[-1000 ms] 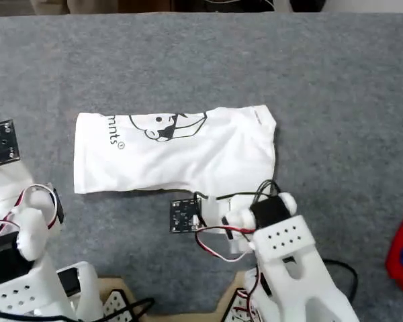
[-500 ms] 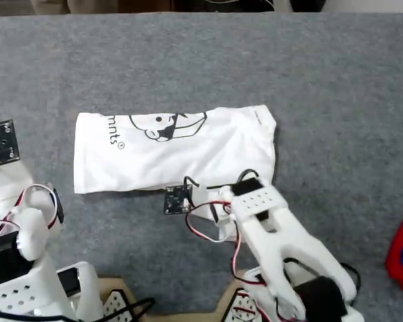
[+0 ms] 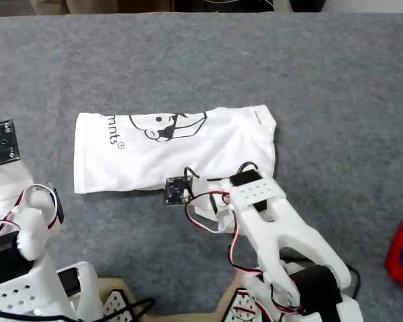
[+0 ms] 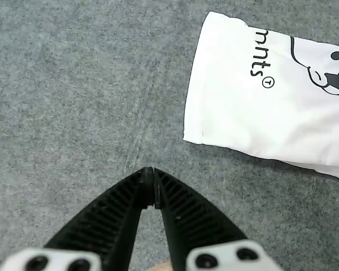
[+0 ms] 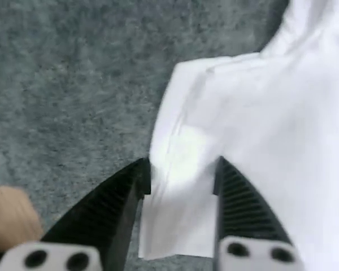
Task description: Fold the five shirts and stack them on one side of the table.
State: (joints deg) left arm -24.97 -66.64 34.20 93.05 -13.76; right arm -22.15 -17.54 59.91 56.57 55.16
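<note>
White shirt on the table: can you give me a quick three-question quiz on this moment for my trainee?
1. True or false: the left gripper is shut on the white shirt.
2. Pick one. The right gripper is: A) open over the shirt's edge; B) shut, well clear of the shirt; C) shut on the shirt.
3. Fill the gap: the shirt's printed side faces ____.
Key: 1 false, it is shut but apart from the shirt; 2 A; 3 up.
</note>
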